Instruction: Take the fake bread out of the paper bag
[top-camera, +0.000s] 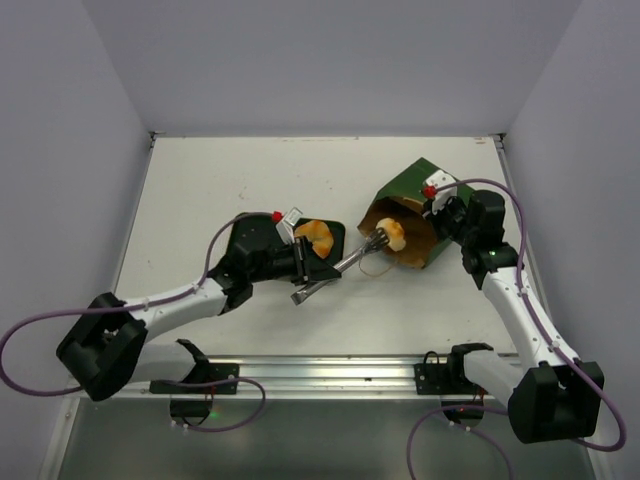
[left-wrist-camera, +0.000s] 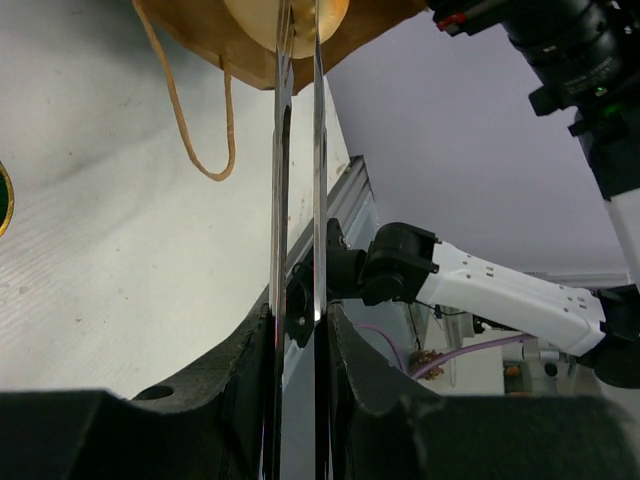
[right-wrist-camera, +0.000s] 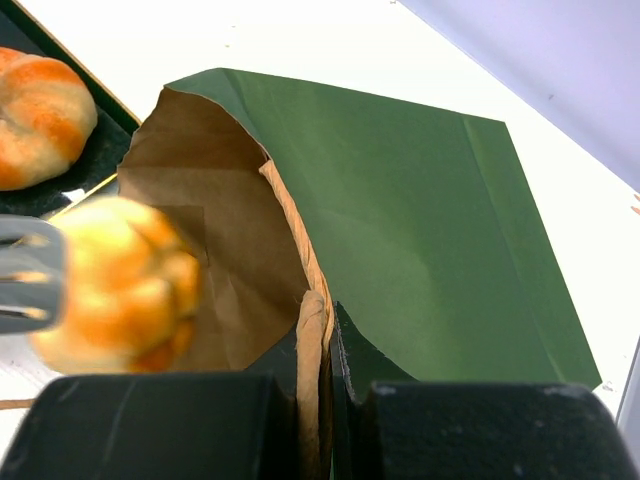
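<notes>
The dark green paper bag (top-camera: 415, 190) lies tilted on the table, its brown mouth facing left. My right gripper (top-camera: 437, 208) is shut on the bag's twisted paper handle. My left gripper (top-camera: 303, 262) is shut on metal tongs (top-camera: 345, 264), whose two blades (left-wrist-camera: 281, 200) run forward to the bag's mouth. The tong tips squeeze a round tan piece of fake bread (top-camera: 392, 236), which sits just at the opening (right-wrist-camera: 120, 285). Another orange-brown piece of fake bread (top-camera: 316, 238) rests on the dark tray (top-camera: 335, 232). The inside of the bag behind the held piece is partly visible.
A thin string handle (left-wrist-camera: 190, 130) hangs from the bag onto the white table in front of the mouth. The tray lies under my left forearm, left of the bag. A metal rail (top-camera: 330, 370) runs along the near edge.
</notes>
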